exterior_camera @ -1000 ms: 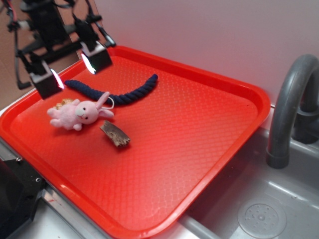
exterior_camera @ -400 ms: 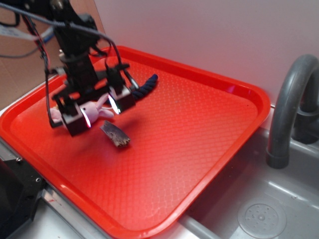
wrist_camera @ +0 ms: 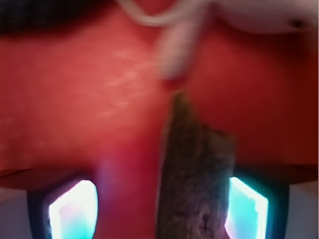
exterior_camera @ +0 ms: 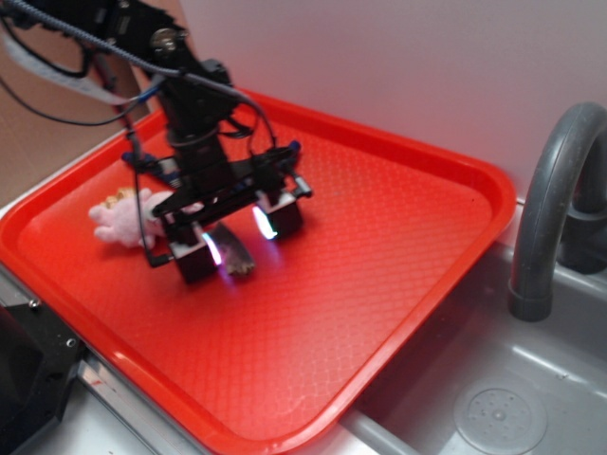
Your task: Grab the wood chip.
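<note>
Exterior view: the gripper [exterior_camera: 237,235] is lowered over a red tray [exterior_camera: 379,284] that rests on the tabletop beside a grey sink [exterior_camera: 493,398] with a curved grey faucet [exterior_camera: 545,199]. Its two fingers [exterior_camera: 197,256] are spread apart, one on each side of the wood chip [exterior_camera: 237,256], which lies flat on the tray's left half, nearer the front-left edge than the back wall. A pink plush bunny [exterior_camera: 119,220] lies just left of the gripper, partly hidden by the arm; a dark blue rope [exterior_camera: 285,152] shows only as two ends, one on each side of the arm, toward the tray's back edge. Wrist view: the wood chip [wrist_camera: 195,184] runs lengthwise between the two lit fingers [wrist_camera: 74,209], closer to the one at the right side of the picture; whether it touches that finger cannot be told. The plush bunny [wrist_camera: 264,15] appears blurred at the top.
</note>
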Available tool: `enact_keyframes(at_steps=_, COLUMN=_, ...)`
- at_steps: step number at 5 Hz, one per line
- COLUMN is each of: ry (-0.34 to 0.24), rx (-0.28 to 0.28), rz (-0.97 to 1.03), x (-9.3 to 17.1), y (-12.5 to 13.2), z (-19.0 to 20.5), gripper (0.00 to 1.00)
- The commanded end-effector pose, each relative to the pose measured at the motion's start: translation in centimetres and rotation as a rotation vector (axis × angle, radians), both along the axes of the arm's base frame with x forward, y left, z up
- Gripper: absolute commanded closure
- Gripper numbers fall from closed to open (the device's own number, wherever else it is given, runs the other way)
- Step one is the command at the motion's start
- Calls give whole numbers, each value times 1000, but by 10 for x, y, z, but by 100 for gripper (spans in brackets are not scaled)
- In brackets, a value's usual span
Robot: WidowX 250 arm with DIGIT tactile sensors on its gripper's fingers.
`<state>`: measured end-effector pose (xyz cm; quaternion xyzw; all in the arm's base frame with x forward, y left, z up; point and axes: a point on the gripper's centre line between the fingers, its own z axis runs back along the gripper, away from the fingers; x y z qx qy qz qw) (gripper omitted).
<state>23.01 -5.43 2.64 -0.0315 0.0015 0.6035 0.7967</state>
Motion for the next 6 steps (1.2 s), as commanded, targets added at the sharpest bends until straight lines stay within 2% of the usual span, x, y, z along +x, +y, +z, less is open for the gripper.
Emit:
enact_keyframes(at_steps=1, ry=-30, rx=67, rz=-2, x=-11, y=2, z=22, gripper=100)
enact_keyframes(at_steps=2, ry=-31, rx=95, rz=2, x=-13, y=17, z=59, gripper=100)
enact_keyframes(at_steps=3, ry=-52, rx=32, rz=-23, x=-7, y=42, z=108, gripper=100)
enact_keyframes(at_steps=4, ry=-64, rx=-26, rz=-248, x=5, y=54, z=156, gripper=100)
enact_keyframes(at_steps=5, ry=-124, rx=-5, rz=-374, x=3, y=58, z=190, gripper=100)
enact_keyframes(at_steps=6, ry=-151, rx=50, rz=-465, x=5, y=56, z=200, gripper=100)
